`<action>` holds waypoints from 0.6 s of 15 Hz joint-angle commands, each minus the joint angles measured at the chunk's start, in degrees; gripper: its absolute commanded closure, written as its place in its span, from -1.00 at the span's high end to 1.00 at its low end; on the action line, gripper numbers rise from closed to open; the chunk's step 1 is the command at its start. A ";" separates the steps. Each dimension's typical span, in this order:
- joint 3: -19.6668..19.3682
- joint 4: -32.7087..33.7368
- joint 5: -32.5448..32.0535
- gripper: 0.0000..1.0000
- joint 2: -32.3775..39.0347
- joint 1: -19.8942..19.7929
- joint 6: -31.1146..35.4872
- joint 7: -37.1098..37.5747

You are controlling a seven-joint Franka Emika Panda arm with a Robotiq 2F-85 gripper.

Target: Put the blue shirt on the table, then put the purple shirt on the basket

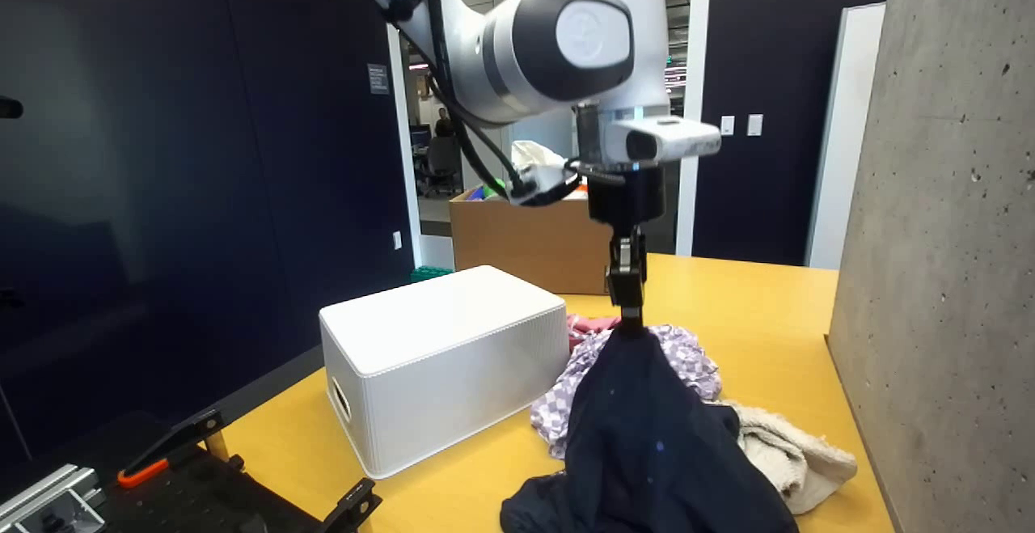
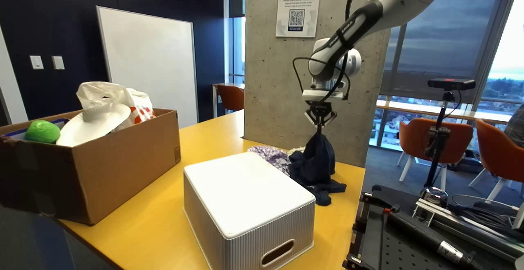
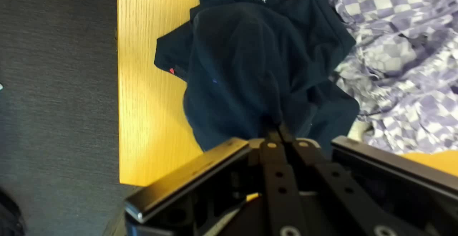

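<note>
Pinching a peak of the dark navy cloth shirt [image 1: 647, 444] draped onto the yellow wooden worktop [image 1: 752, 290], the pincer [image 2: 319, 129] may slip under its weight or, if folds snag (contact is unclear), drag the purple-and-white checked fabric [image 3: 393, 67], right in the wrist view.

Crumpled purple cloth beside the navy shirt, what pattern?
The cloth has purple and white checks, clearest in the wrist view.

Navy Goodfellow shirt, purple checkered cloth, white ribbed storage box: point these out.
Navy Goodfellow shirt [image 3: 243, 67], wrist view, draped middle.
Purple checkered cloth [image 3: 400, 62], wrist view, crumpled middle.
White ribbed storage box [image 2: 249, 196], in an exterior view, flat top.
</note>
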 commanded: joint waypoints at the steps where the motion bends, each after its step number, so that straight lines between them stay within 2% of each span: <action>1: 1.47 2.78 5.06 -0.99 7.21 -0.99 2.04 -2.46; 5: 1.60 7.58 6.79 -0.99 13.84 -0.14 1.34 -2.25; 9: 0.39 13.36 5.31 -0.99 16.90 3.19 3.75 1.06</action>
